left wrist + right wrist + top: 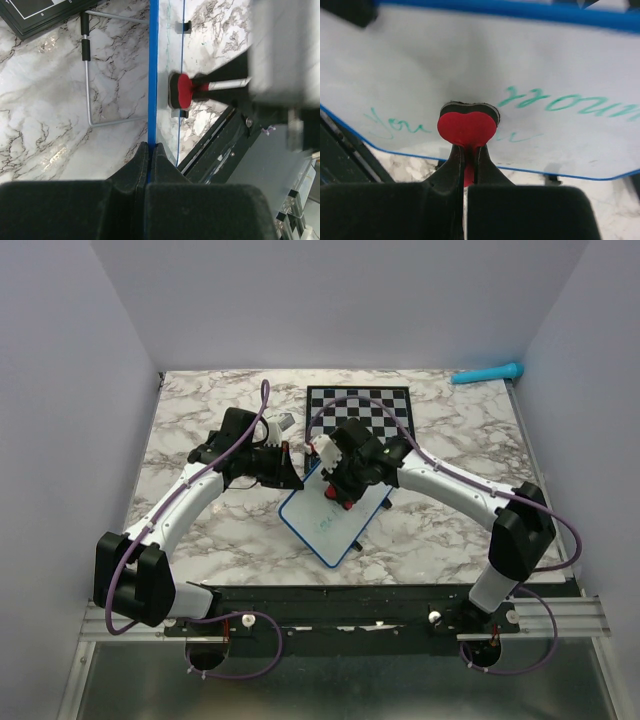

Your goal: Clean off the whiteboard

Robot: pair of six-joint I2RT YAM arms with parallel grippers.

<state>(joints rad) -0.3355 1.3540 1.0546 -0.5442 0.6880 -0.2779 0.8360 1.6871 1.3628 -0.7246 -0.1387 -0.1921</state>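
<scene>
The whiteboard (322,530) has a thin blue rim and stands tilted at the table's middle. Teal handwriting (560,102) shows on it in the right wrist view. My left gripper (292,472) is shut on the board's blue rim (152,75) at its far left edge; it also shows in the left wrist view (149,150). My right gripper (342,495) is shut on a red heart-shaped eraser (467,127) with a black felt pad. The pad is pressed flat against the board's face (470,60), between two written words. The eraser also shows in the left wrist view (182,91).
A black-and-white chessboard (360,410) lies just behind the whiteboard. A teal toy microphone lies at the back right corner. A bent wire stand (87,85) lies on the marble behind the board. The black base rail (340,605) runs along the near edge.
</scene>
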